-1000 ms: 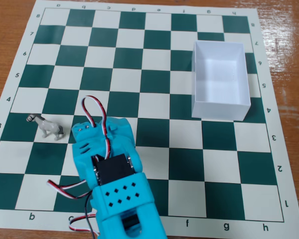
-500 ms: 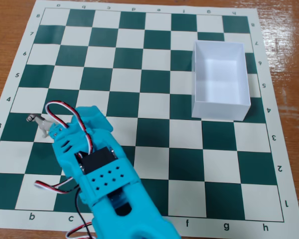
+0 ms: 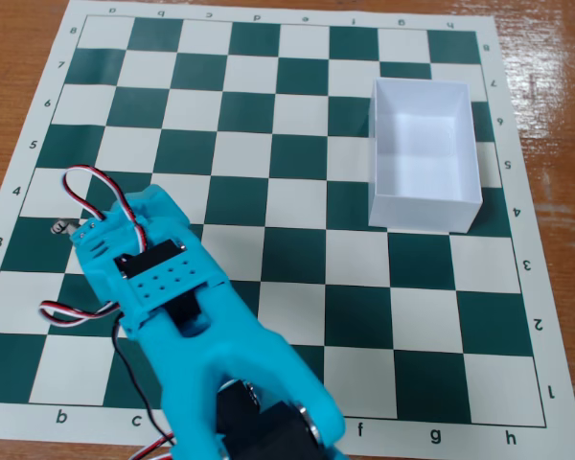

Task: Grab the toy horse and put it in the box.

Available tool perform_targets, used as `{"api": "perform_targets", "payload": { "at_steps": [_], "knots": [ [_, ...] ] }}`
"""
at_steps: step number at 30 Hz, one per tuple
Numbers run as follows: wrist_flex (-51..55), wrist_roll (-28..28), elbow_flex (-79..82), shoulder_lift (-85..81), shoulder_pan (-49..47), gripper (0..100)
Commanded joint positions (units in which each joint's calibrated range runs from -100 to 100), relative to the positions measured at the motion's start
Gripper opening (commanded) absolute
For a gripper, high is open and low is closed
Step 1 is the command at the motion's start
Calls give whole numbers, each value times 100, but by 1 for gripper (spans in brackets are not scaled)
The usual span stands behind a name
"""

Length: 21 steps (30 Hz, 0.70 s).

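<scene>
The toy horse (image 3: 60, 227) is a tiny grey-white figure on the chessboard's left side, at the edge of a dark square in row 3. Only part of it shows, beside the tip of my gripper (image 3: 80, 228). The cyan arm reaches up from the bottom edge, and the gripper head covers the horse's right side. The jaws are hidden under the gripper body, so I cannot tell whether they are open or shut. The white open-topped box (image 3: 424, 201) stands empty on the board's right side, far from the gripper.
A green and white chessboard mat (image 3: 297, 268) lies on a brown wooden table (image 3: 556, 115). Red, white and black wires (image 3: 101, 187) loop over the gripper head. The arm's body (image 3: 220, 364) covers the lower left squares.
</scene>
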Motion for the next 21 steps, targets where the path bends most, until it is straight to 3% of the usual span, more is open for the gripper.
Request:
{"api": "perform_targets", "payload": {
  "at_steps": [1,10,21],
  "knots": [
    [-25,235,-321,125,113,21],
    [108,279,-430,408,170,29],
    [50,255,-703,957,28,29]
  ]
}}
